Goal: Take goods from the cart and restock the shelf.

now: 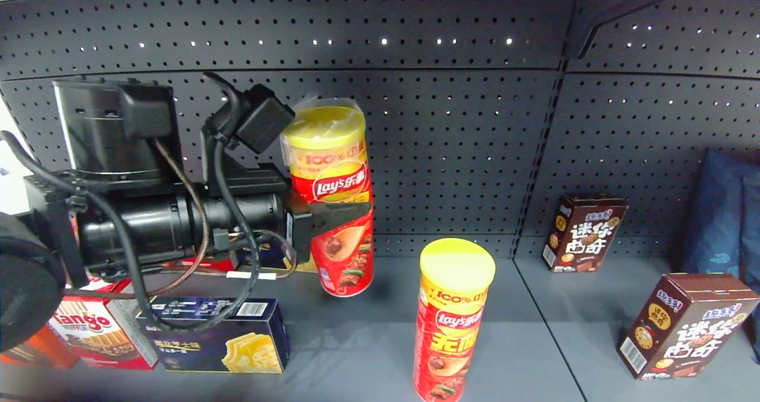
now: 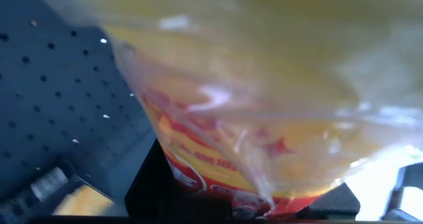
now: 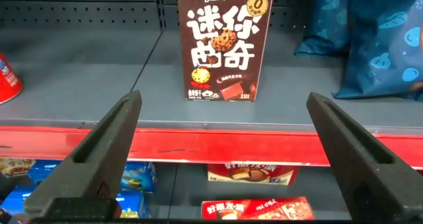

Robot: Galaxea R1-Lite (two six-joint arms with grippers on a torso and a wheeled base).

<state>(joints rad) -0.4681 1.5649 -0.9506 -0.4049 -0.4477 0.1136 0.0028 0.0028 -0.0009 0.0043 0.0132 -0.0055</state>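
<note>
A red chip can with a yellow lid (image 1: 335, 194) hangs upright just above the grey shelf (image 1: 368, 342), in front of the pegboard back wall. My left gripper (image 1: 341, 212) is shut on its middle, reaching in from the left. Up close in the left wrist view the same can (image 2: 264, 118) shows its plastic-wrapped lid. A second, matching can (image 1: 451, 319) stands on the shelf nearer the front, right of the held one. My right gripper (image 3: 228, 158) is open and holds nothing, level with the shelf's red front edge (image 3: 218, 145), facing a brown cookie box (image 3: 225, 42).
Two brown cookie boxes (image 1: 583, 233) (image 1: 686, 334) stand on the right shelf section, with blue bags (image 1: 721, 212) behind. A dark cracker box (image 1: 222, 336) and a red wafer box (image 1: 101, 331) lie at the left front. Lower shelves hold more boxes (image 3: 254, 207).
</note>
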